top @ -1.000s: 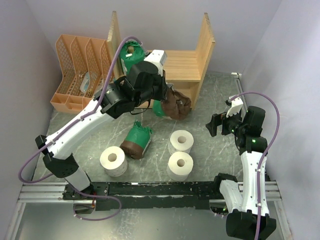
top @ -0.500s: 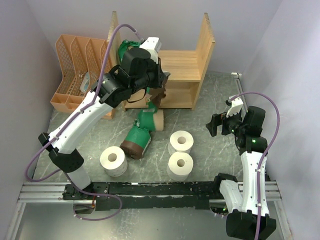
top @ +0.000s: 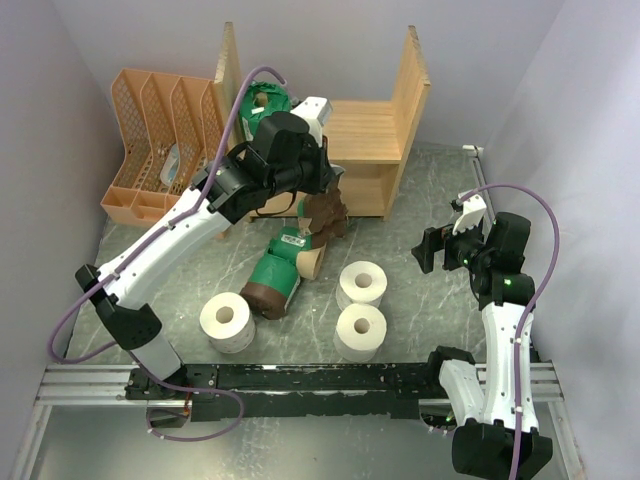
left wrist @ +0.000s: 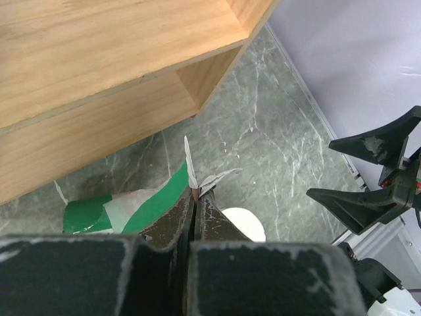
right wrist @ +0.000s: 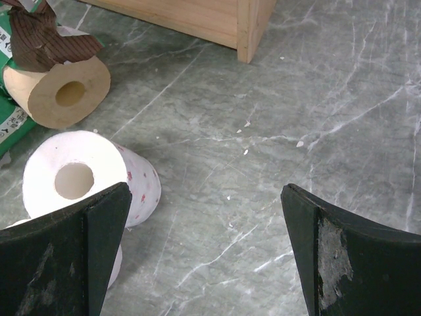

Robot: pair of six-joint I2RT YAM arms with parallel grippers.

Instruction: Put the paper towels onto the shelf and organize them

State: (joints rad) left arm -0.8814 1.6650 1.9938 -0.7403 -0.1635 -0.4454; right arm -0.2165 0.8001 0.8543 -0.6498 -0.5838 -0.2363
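One green-wrapped roll [left wrist: 148,209] has its plastic pinched tight in the left gripper [left wrist: 196,197]; right gripper [right wrist: 205,197], three o'clock, gapes empty.

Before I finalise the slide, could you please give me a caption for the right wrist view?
Open right gripper facing a white roll and a cream roll lying near the shelf corner.

The grey-green marbled tabletop [top: 420,300] carries the wooden shelf [top: 370,130] at its far side and an orange file rack [top: 150,140] to the left. Nearer lie three white rolls [top: 227,321] [top: 362,284] [top: 360,331], a green-wrapped roll [top: 273,280] and a cream roll [top: 312,262].
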